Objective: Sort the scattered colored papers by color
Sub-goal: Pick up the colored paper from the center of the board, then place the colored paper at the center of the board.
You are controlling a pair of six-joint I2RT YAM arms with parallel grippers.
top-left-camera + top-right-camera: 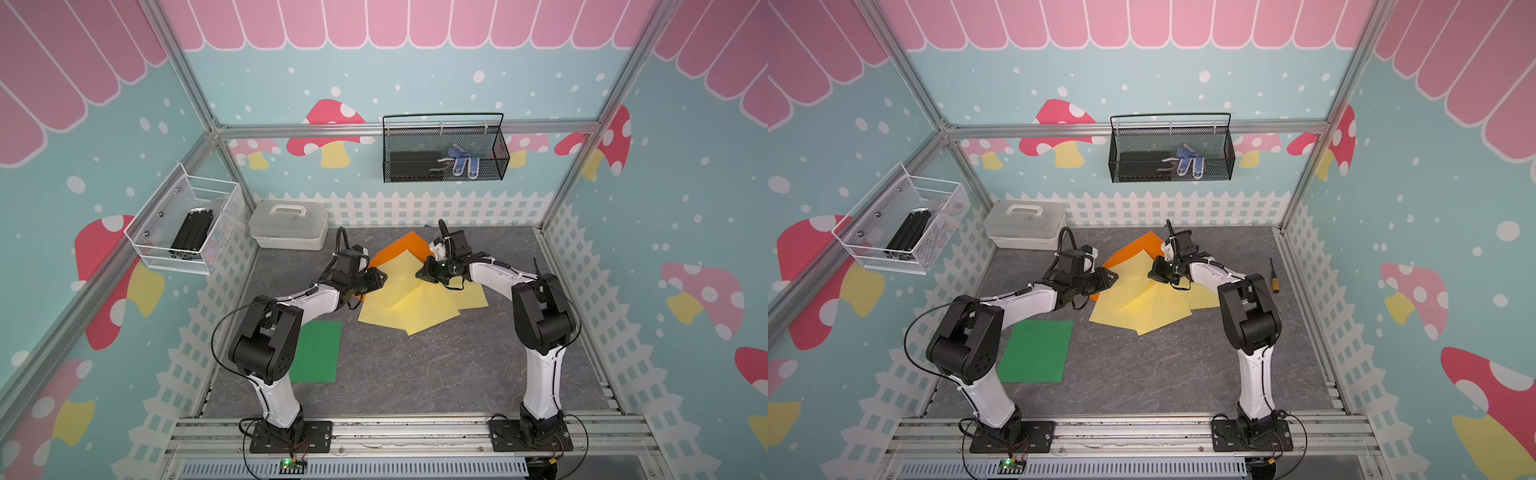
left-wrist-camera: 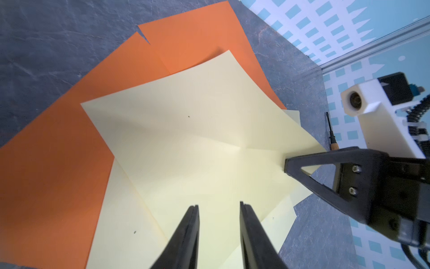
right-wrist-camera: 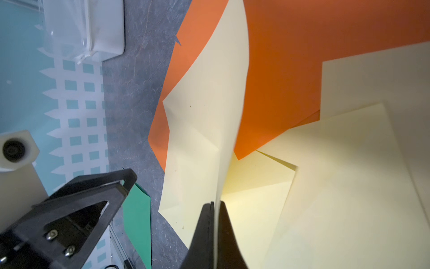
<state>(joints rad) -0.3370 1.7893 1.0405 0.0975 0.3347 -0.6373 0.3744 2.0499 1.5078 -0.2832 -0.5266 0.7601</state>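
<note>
Several pale yellow papers lie overlapped mid-table, partly over orange papers behind them. A green paper lies flat near the left arm's base. My right gripper is shut on the edge of the top yellow sheet, which curves up off the pile. My left gripper is open at the opposite side of that sheet, jaws apart with nothing pinched. In both top views the two grippers face each other across the pile, left gripper and right gripper.
A white plastic case stands at the back left of the table. A screwdriver lies near the right wall. A white wire basket and a black mesh basket hang on the walls.
</note>
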